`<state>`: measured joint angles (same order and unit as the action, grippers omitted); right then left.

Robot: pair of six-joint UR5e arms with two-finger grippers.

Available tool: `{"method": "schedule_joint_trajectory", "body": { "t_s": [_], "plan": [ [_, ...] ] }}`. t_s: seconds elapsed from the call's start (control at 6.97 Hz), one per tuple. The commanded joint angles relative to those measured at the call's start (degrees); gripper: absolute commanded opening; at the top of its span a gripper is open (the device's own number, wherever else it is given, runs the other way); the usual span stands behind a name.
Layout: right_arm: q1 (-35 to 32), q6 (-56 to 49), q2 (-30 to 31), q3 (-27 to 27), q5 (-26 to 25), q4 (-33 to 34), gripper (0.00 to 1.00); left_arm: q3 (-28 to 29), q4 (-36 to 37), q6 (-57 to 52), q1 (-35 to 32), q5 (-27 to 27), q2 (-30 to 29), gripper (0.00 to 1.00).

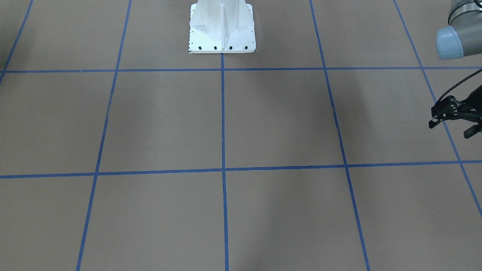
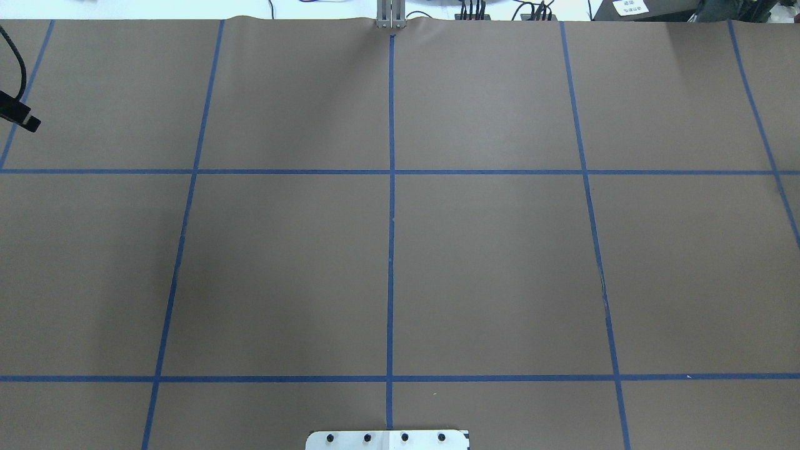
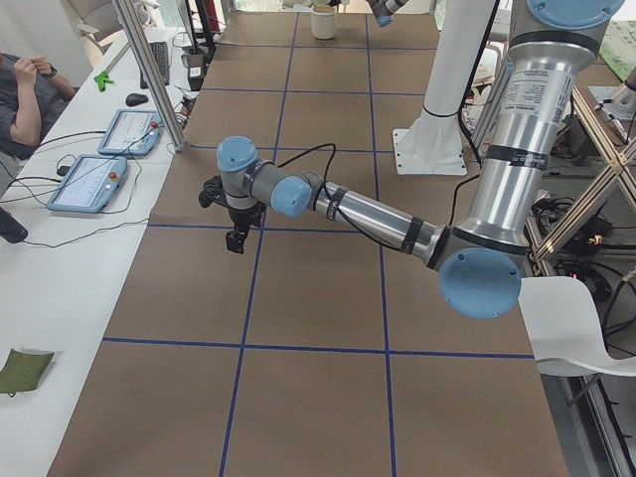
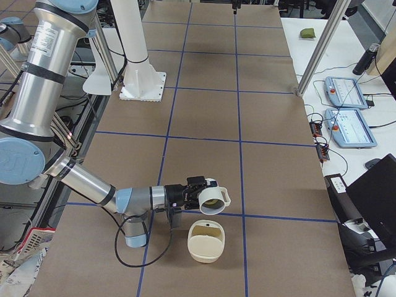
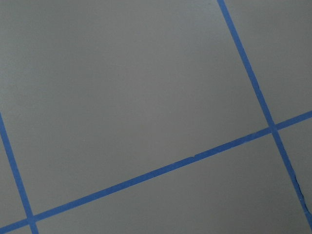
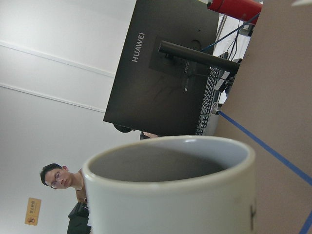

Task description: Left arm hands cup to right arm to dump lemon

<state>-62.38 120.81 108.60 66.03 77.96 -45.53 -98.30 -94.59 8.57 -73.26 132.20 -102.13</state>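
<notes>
- The table (image 2: 500,250) takes up the whole overhead view, brown with blue tape lines. Neither cup nor lemon shows there, and only a black scrap of the left arm pokes in at the left edge.
- The front-facing view and the one from the robot's left show the left gripper (image 1: 452,127) plainly. It is at the right edge of the first, above the table, with its jaws spread and nothing between them.
- The left wrist camera shows only bare table and tape.
- Only the view from the robot's right takes in the whole cup (image 4: 210,197). It is at the tip of the right gripper (image 4: 197,190), off the table and tipped on its side with its mouth towards the camera.
- In that view the lemon (image 4: 213,202) shows as a yellow-green patch inside the cup's mouth.
- A cream bowl (image 4: 201,252) stands on the table just beside and below the cup.
- The right wrist camera has the cup's rim and grey inside close up, with a dark monitor (image 6: 165,73) behind it. No lemon can be seen there.
- No view shows clearly how the right jaws stand, so I cannot tell.
</notes>
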Motion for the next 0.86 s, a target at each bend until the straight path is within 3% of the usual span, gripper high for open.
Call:
{"method": "schedule_joint_trajectory", "body": {
  "t_s": [0.0, 0.72],
  "plan": [
    [-0.72, 15.68, -1.02, -0.47, -0.09, -1.23, 0.38, -0.58, 0.45, 0.04, -0.04, 0.08, 0.09, 1.0],
    [-8.8, 46.57, -1.82, -0.82, -0.88, -1.23, 0.38, -0.58, 0.46, 0.04, 0.05, -0.1, -0.17, 1.0]
  ]
}}
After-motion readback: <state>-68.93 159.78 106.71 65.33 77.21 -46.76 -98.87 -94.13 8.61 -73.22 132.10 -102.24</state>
